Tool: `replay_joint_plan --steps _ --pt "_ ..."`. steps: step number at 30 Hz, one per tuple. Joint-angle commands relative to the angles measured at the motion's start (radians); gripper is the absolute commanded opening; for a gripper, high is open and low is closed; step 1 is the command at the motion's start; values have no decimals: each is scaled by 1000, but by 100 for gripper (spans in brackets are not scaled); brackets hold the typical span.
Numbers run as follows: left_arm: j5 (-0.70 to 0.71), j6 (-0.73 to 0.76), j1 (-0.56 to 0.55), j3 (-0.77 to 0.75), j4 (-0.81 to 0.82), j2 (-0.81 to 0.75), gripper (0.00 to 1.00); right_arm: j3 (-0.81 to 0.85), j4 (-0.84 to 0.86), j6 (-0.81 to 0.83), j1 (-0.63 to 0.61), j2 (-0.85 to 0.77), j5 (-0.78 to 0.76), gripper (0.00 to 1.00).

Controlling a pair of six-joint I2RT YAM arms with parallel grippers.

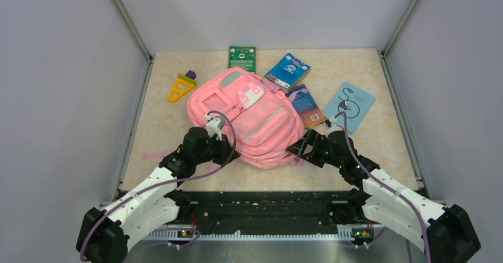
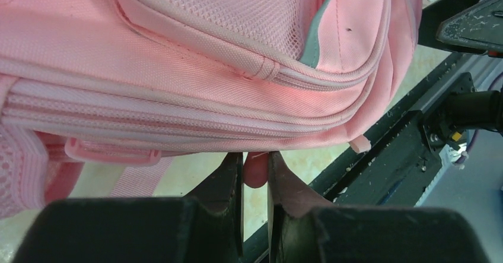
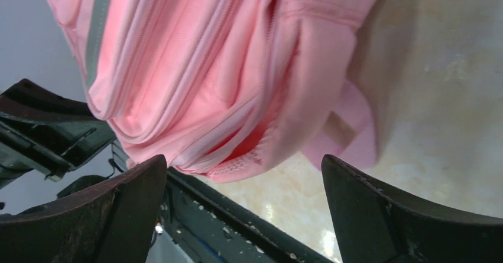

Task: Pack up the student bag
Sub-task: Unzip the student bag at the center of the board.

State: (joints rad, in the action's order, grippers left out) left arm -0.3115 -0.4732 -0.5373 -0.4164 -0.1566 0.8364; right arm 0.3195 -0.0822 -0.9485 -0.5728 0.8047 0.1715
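Note:
The student bag (image 1: pixel 243 117), a soft pink backpack with grey-green stripes and white patches, lies flat in the middle of the table. My left gripper (image 1: pixel 232 154) is at its near left edge. In the left wrist view the left gripper (image 2: pixel 256 159) is shut on a small pink tab (image 2: pixel 256 171) hanging under the bag's zippered edge (image 2: pixel 196 114). My right gripper (image 1: pixel 295 150) is at the bag's near right corner. In the right wrist view it (image 3: pixel 243 177) is open and empty, its fingers (image 3: pixel 118 203) wide apart below the bag's corner (image 3: pixel 237 156).
A green card (image 1: pixel 242 57), a blue packet (image 1: pixel 287 70), a pink-blue booklet (image 1: pixel 305 104) and a light blue card (image 1: pixel 350 105) lie behind and right of the bag. A yellow and purple toy (image 1: pixel 182 86) lies at the back left. A pink strap (image 1: pixel 155 154) trails left.

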Motion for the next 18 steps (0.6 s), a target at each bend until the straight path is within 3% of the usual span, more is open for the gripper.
replay_joint_plan --steps 1,5,13,18 --pt "-109 31 4 -35 188 -3 0 -17 153 -130 -88 3 -53 99" --pt "-132 27 3 -29 206 -5 0 5 234 -162 -212 101 -147 99" --pt "-170 11 2 -30 217 -27 0 54 343 -186 -237 281 -140 99" --pt "-176 -6 2 2 227 -61 0 62 384 -181 -237 300 -224 99"
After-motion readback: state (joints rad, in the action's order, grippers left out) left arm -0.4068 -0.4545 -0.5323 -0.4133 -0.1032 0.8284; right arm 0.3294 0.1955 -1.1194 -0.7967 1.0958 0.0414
